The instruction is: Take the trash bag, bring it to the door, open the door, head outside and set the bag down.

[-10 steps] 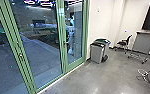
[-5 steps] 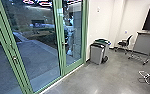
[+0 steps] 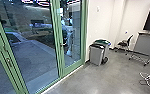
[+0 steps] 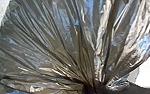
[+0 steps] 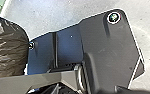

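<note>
The black, shiny plastic trash bag [image 4: 56,37] bulges beside the robot's base [image 5: 108,50], its top drawn into tight pleats at a gathered neck. The green-framed glass door [image 3: 71,47] stands shut, ahead and to the left.

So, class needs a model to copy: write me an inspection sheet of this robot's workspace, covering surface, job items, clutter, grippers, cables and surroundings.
Surface: grey floor, smooth and shiny.
Job items: dark bag, bulging, its folds drawn together; glass door, green-framed, looks shut, paving beyond.
Clutter: nothing seen underfoot besides the cables listed below.
Grippers: cannot tell whether either is open or shut.
Cables: white and dark ones loosely looped on the floor, head view's right edge.
Surroundings: grey bin before a green-lidded bin; chair; table; pale wall.
</note>
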Motion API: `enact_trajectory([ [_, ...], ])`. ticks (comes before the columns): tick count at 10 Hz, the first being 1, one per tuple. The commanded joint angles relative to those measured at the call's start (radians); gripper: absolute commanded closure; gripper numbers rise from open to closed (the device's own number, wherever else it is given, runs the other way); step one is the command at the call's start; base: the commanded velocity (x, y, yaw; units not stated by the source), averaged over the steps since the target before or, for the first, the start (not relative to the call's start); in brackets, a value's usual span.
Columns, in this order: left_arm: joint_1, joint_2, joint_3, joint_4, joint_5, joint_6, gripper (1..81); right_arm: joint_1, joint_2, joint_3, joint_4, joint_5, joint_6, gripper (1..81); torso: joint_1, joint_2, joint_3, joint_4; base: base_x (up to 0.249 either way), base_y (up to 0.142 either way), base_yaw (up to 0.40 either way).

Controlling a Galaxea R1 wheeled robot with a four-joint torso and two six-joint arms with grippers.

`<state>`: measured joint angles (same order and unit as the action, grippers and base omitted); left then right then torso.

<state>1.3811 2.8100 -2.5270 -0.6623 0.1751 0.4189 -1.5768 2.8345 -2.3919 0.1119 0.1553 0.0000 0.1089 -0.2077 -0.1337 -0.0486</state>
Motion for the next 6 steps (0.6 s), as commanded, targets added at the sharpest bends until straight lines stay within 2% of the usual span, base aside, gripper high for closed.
enact_trajectory([
  [1, -0.061, -0.015, 0.004, -0.008, 0.078, 0.004, 81.1, 0.034, -0.004, 0.004, -0.012, -0.056, -0.005, 1.0, 0.000, 0.000, 0.000, 0.000, 0.155, -0.075, 0.000],
  [3, -0.061, -0.012, 0.004, -0.008, 0.078, 0.004, 81.1, 0.039, 0.001, 0.001, -0.012, -0.057, -0.005, 1.0, 0.000, 0.000, 0.000, 0.000, 0.154, -0.069, 0.000],
  [6, -0.061, -0.013, 0.004, -0.008, 0.078, 0.004, 81.1, 0.037, 0.004, -0.006, -0.014, -0.057, -0.005, 1.0, 0.000, 0.000, 0.000, 0.000, 0.154, 0.000, 0.000],
])
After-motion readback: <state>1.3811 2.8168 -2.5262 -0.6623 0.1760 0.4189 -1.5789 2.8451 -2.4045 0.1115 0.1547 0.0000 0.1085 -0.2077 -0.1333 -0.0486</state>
